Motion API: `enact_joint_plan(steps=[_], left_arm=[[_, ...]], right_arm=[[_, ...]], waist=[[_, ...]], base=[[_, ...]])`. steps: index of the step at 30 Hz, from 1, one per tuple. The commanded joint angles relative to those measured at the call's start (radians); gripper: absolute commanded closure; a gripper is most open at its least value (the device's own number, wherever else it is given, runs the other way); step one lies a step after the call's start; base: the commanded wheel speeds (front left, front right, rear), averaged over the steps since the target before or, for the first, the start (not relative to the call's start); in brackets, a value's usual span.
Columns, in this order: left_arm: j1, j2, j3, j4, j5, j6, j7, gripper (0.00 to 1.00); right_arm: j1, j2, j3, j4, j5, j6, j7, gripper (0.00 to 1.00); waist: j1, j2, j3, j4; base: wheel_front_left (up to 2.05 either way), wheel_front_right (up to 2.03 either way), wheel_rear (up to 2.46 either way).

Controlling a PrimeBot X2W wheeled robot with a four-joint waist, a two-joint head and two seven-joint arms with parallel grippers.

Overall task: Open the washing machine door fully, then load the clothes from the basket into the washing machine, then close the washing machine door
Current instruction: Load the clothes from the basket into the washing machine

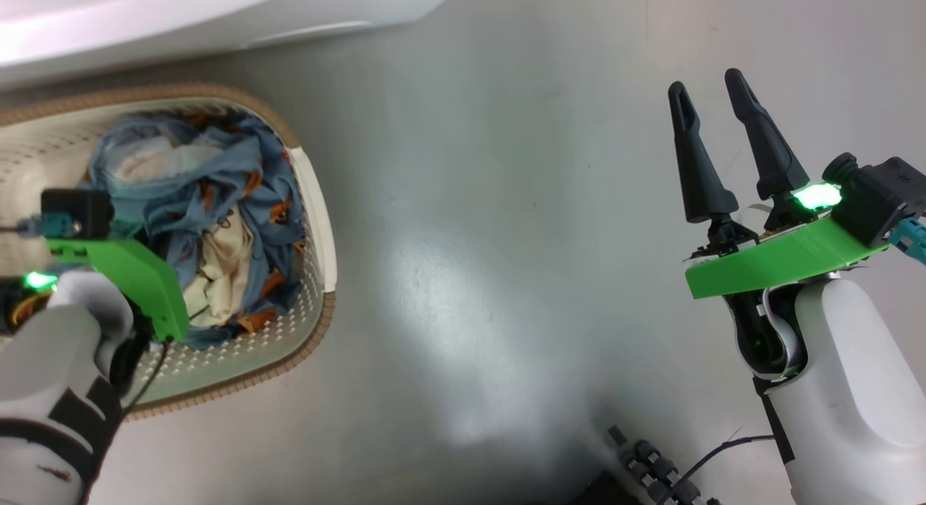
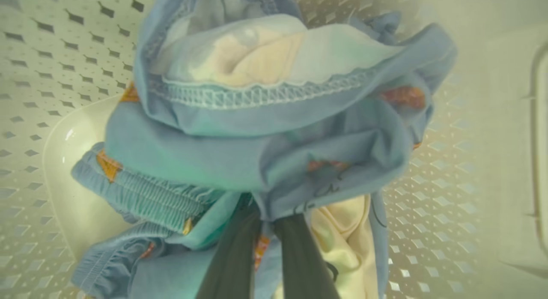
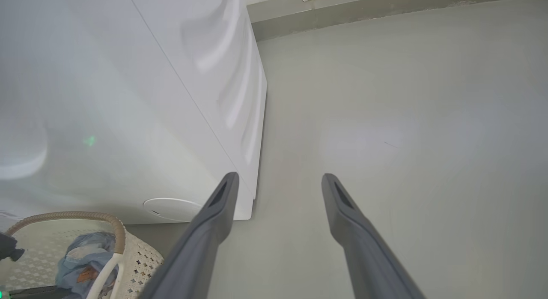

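Nearest, on the right, the right gripper (image 1: 707,85) hangs over the bare grey floor (image 1: 470,237). Its two dark fingers are spread wide apart and nothing is between them. In its own wrist view the right gripper (image 3: 279,179) points across the floor, just beside the near corner of the washing machine (image 3: 107,97).

On the left, the left arm reaches down into the basket (image 1: 289,346), which stands on the floor. In the left wrist view the left gripper (image 2: 269,217) has its jaws clenched on a fold of the clothes (image 2: 257,153), with light blue fabric pinched between the two fingers. The clothes (image 1: 217,201) lie bundled inside the basket: blue cloth with orange-brown patches, and a cream-white piece (image 1: 217,266) toward the near side of the heap. The perforated wall of the basket (image 2: 43,76) surrounds the bundle.

Farthest, beyond the basket, the white body of the washing machine (image 1: 217,6) runs along the far left edge.
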Motion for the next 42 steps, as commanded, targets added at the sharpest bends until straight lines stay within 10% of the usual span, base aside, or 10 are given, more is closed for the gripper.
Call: enact_joint_plan(steps=[1,18,42], left_arm=[[0.037,0.031,0.009,-0.010,-0.016,-0.002,-0.020,1.00],[0.141,0.051,-0.015,-0.109,-0.105,-0.002,-0.127,1.00],[0.497,-0.051,0.554,-0.636,0.248,0.007,-0.128,1.00]], right_arm=[[0.036,-0.007,0.015,-0.014,-0.008,0.001,-0.006,0.00],[0.072,-0.009,0.011,0.011,0.002,0.001,-0.006,0.00],[0.182,-0.041,-0.006,0.047,0.022,0.001,-0.006,0.00]], waist=[[0.0000,0.0000,-0.026,0.010],[0.0000,0.0000,-0.201,0.062],[0.0000,0.0000,-0.454,0.171]], base=[[0.00,0.00,0.00],[0.00,0.00,0.00],[0.00,0.00,0.00]])
